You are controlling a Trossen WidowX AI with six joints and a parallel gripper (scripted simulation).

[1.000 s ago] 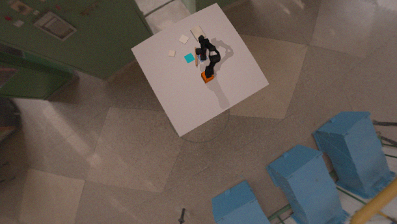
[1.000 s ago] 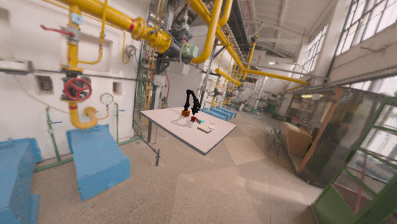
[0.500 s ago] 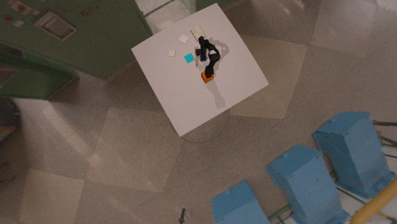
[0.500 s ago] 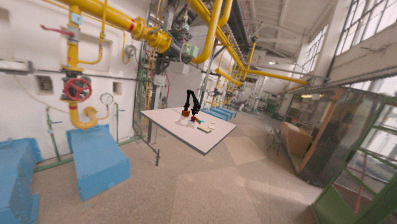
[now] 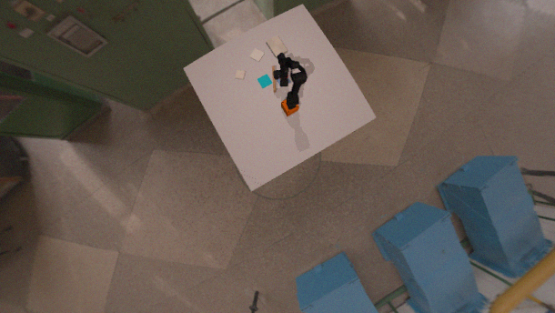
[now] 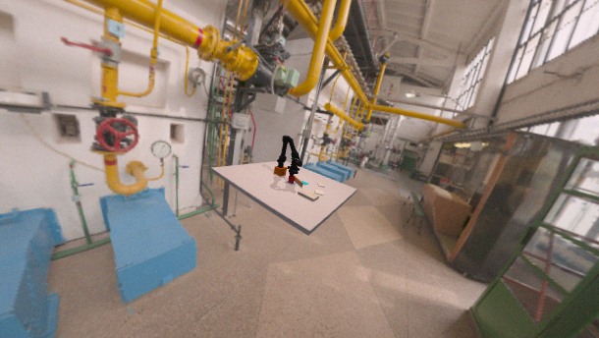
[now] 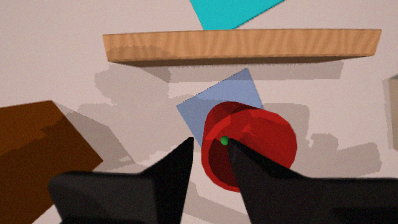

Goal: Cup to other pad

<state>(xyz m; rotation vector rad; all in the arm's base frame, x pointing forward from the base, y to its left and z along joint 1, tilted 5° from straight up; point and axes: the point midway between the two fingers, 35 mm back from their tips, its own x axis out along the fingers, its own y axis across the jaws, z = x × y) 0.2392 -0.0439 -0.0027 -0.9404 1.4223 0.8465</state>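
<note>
1. Red cup (image 6: 291, 180) (image 7: 280, 140) stands on the blue pad (image 5: 288, 81) (image 7: 220, 92).
2. Gripper (image 5: 283, 78) (image 6: 292, 173) (image 7: 210, 142) is partly open, gripping nothing, one fingertip over the cup.
3. Wooden barrier (image 5: 274, 86) (image 6: 299, 181) (image 7: 240, 46) separates it from the teal pad (image 5: 265, 81) (image 6: 304, 183) (image 7: 235, 12), nearer the table's (image 5: 255, 146) (image 6: 255, 184) left corner from above.

Wrist view: the right-hand black fingertip of the gripper (image 7: 211, 140) covers part of the red cup (image 7: 272, 132), whose floor is mostly obscured; a single green marble (image 7: 224, 140) shows, and any others cannot be made out. The cup hides the near portion of the blue pad (image 7: 220, 92). The upper edge crops the teal pad (image 7: 232, 12). Top view: the arm (image 5: 297, 77) conceals the cup. Exterior view: the gripper (image 6: 293, 173) is too small for its fingertips to be distinguished.
</note>
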